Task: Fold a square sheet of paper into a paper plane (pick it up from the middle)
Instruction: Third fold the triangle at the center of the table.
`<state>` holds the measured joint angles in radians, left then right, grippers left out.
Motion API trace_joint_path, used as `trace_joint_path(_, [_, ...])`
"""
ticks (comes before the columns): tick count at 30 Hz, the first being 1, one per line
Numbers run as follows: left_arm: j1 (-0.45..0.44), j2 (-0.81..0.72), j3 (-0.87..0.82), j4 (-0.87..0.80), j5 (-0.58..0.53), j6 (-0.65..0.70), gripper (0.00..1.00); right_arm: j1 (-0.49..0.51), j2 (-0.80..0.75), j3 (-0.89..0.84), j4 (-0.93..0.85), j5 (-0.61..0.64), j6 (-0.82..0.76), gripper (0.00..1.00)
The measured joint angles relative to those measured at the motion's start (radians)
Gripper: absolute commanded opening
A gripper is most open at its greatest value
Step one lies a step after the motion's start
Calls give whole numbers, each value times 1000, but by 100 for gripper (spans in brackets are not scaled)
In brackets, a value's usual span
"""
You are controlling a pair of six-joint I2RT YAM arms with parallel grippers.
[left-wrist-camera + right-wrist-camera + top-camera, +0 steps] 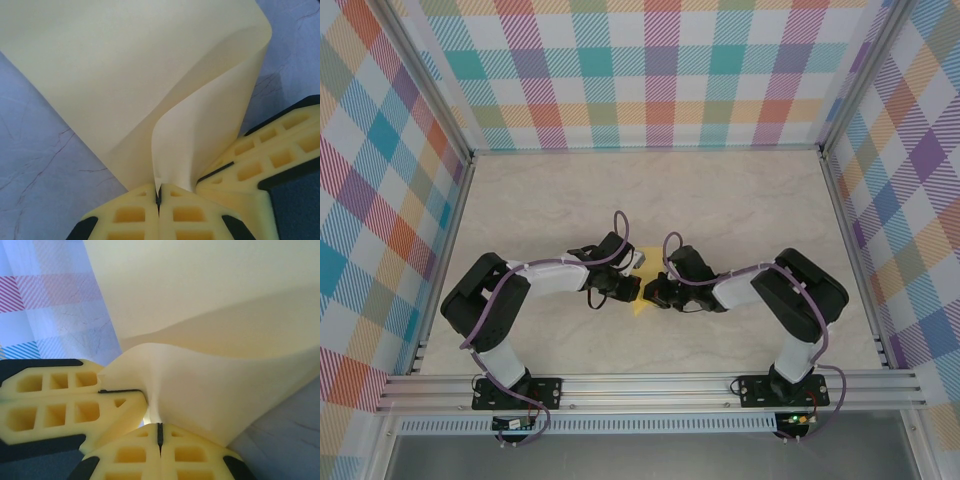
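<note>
Left hand and right hand each pinch the thin bright-yellow square sheet of paper; seemingly mid-fold, edges need aligning next.

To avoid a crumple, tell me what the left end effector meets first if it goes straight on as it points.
The paper: the left end effector is shut on its edge, and it billows up directly ahead. Past the paper the table seems to lie, though depth is unclear.
</note>
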<state>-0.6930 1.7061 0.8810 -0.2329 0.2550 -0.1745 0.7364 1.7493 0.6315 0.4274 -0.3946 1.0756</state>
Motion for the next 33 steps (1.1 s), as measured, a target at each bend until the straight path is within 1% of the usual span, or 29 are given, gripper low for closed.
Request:
trace_joint_path(5, [0, 0, 0, 0, 0, 0, 0, -51, -94, 12, -80, -4, -46, 3])
trace_joint_path(8, [0, 0, 1, 0, 0, 0, 0, -93, -113, 44, -116, -9, -80, 3])
trace_joint_path(11, [0, 0, 1, 0, 0, 0, 0, -116, -103, 64, -133, -18, -102, 3])
trace_joint_path(16, [0, -1, 1, 0, -1, -1, 0, -117, -43, 81, -135, -54, -118, 2])
trace_joint_path(26, [0, -2, 0, 0, -1, -12, 0, -128, 41, 82, -140, -79, -135, 2])
trace_joint_path(33, [0, -2, -1, 0, -2, -12, 0, -161, 35, 86, -167, -116, -150, 5])
